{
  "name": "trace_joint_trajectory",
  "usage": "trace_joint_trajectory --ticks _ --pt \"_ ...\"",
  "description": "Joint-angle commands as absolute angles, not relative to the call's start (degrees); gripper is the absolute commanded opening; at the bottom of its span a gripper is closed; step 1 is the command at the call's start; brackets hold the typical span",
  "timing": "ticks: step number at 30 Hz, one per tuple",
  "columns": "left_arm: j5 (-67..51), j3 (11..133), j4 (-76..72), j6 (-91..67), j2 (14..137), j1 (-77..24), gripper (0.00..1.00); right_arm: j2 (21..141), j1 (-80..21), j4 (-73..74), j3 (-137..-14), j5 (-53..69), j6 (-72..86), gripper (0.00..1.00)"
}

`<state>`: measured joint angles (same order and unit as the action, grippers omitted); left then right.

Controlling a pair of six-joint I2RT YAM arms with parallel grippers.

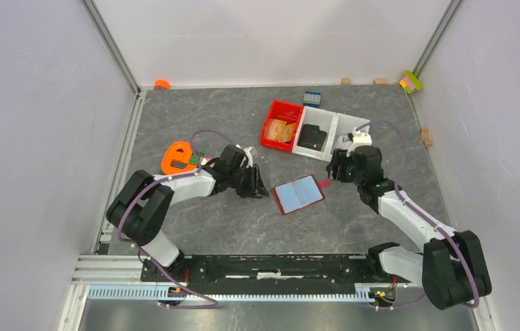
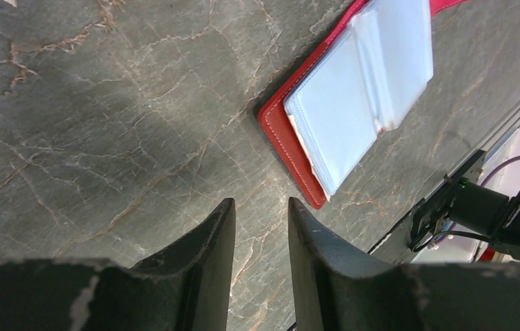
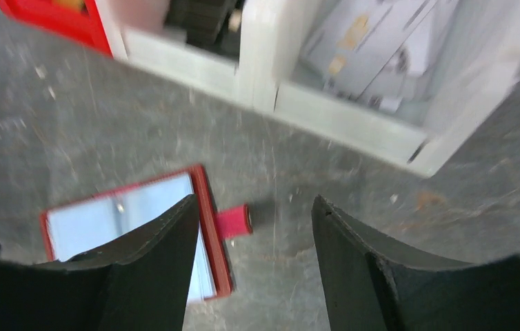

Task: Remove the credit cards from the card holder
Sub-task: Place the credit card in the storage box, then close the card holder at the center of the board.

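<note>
The card holder (image 1: 299, 194) lies open and flat on the grey table between the two arms, dark red with a small red tab (image 3: 233, 221) on its right edge. Light blue sleeves show inside it. My left gripper (image 1: 263, 189) rests low just left of the holder. In the left wrist view the left gripper (image 2: 261, 207) is open with a narrow gap and only table between the fingers, short of the holder's corner (image 2: 312, 193). My right gripper (image 3: 254, 203) is open above the holder's tab side, holding nothing.
A red bin (image 1: 281, 124) with tan wooden pieces and a white bin (image 1: 334, 121) stand behind the holder. A black object (image 1: 312, 138) sits in the white bin, with grey flat cards (image 3: 374, 62) in its right compartment. An orange object (image 1: 176, 157) lies by the left arm.
</note>
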<state>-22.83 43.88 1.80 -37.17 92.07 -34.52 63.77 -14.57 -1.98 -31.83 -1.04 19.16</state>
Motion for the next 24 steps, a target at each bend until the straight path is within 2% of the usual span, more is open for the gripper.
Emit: trace_joint_trajectory --ticks 1,5,8,11,15,17,24 --pt "-24.68 46.56 3.22 -33.81 93.77 -34.87 0.39 66.87 -18.18 -0.63 -29.55 -1.8 16.09 0.66" --pt "-25.91 47.67 3.92 -33.16 95.96 -34.96 0.36 70.71 -19.52 -2.53 -29.36 -2.41 16.0 0.66" --pt "-26.57 48.46 3.95 -33.13 97.85 -35.31 0.34 74.03 -20.43 -3.66 -29.96 -1.62 15.78 0.59" --pt "-27.46 49.65 3.65 -33.14 100.5 -35.83 0.33 75.69 -21.24 -3.68 -30.97 -1.6 15.36 0.44" --pt "-29.74 51.21 2.54 -33.48 104.21 -36.8 0.31 71.86 -24.37 -3.63 -30.82 -0.13 14.38 0.08" --pt "-29.86 51.8 2.44 -33.42 105.1 -37.24 0.31 67.9 -26.95 -3.52 -30.07 -0.72 14.3 0.0" --pt "-28.6 53.14 3.57 -32.63 106.72 -37.35 0.3 60.14 -32.11 -6.27 -26.97 2.81 13.7 0.0"
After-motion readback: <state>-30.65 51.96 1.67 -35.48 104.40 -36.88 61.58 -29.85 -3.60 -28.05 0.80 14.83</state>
